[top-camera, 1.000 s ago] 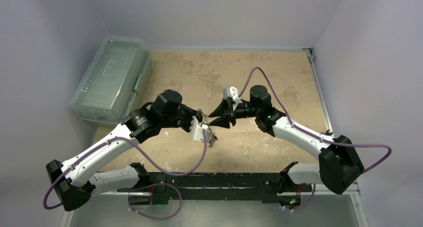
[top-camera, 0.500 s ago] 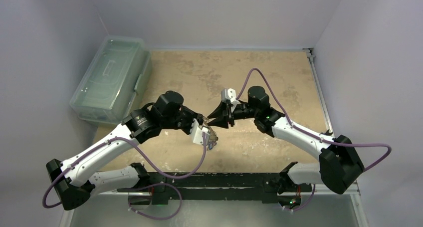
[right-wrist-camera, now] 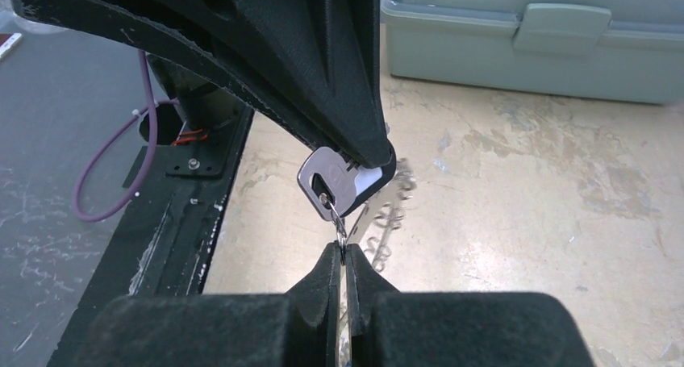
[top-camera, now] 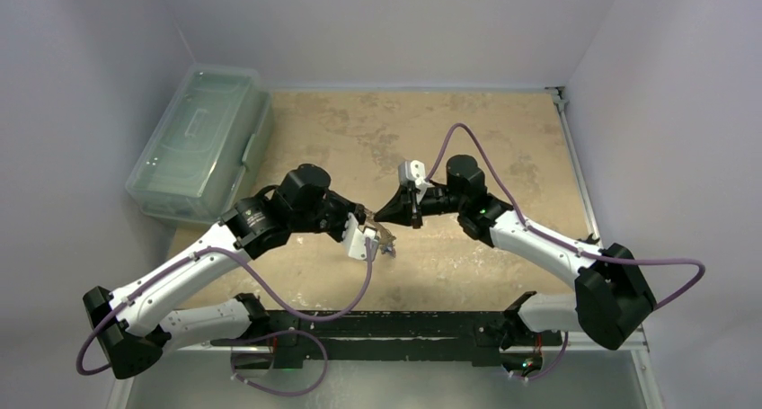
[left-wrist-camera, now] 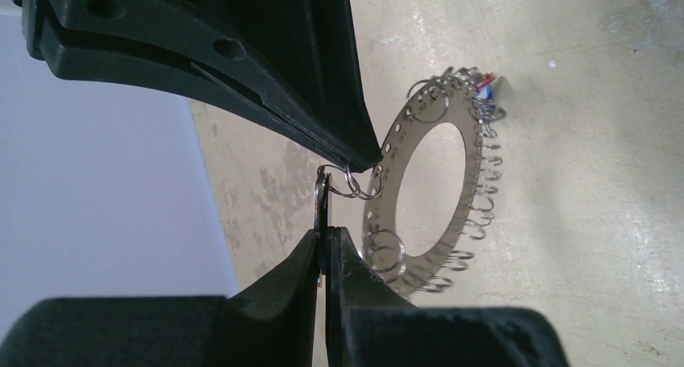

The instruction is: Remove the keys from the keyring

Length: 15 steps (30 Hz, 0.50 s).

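Key (right-wrist-camera: 327,180) — one, head outward, clamped in your left fingers (left-wrist-camera: 274,302), just beside the keyring (left-wrist-camera: 401,133) on its link ring (left-wrist-camera: 359,191), long axis pointing away from the keyring's rim, where your right fingers (left-wrist-camera: 306,117) are pinched together — both held above the surface.

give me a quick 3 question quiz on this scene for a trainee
1. True or false: the left gripper is shut on a key.
2. What does the right gripper pinch? A) the keyring B) the plastic box C) nothing
3. What joins the held key to the keyring?

Key: 1 true; 2 A, at its rim; 3 a small split ring.
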Tool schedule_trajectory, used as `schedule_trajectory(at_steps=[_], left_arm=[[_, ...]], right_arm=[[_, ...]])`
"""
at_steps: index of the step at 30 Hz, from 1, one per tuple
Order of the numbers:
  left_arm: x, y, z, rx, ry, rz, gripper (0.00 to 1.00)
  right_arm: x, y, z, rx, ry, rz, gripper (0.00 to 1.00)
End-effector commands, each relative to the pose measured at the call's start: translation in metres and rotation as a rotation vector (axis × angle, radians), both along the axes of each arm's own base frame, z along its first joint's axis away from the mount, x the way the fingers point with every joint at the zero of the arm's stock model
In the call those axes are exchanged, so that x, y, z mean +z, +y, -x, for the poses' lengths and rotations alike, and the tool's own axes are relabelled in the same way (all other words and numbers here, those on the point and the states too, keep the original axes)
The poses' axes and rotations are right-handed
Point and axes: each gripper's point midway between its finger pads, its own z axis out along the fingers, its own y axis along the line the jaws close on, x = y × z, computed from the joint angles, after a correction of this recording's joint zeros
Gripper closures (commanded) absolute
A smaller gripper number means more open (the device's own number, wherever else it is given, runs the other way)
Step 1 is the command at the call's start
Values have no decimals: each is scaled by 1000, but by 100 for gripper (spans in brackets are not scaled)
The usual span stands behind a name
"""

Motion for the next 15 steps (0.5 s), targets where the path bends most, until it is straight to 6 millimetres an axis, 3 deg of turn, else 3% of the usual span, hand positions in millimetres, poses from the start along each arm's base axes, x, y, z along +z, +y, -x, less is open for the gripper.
schedule_trajectory(at_steps=[1, 8, 15], left_arm=[[30, -4, -7, 22, -76, 100, 100], [20, 15, -11, 94, -59, 104, 100], [-8, 20, -3, 117, 25, 111, 100]], right_arm=[[20, 2, -4, -7, -58, -27, 100], [23, 2, -4, -13, -46, -38, 100], [27, 2, -4, -17, -18, -51, 100]])
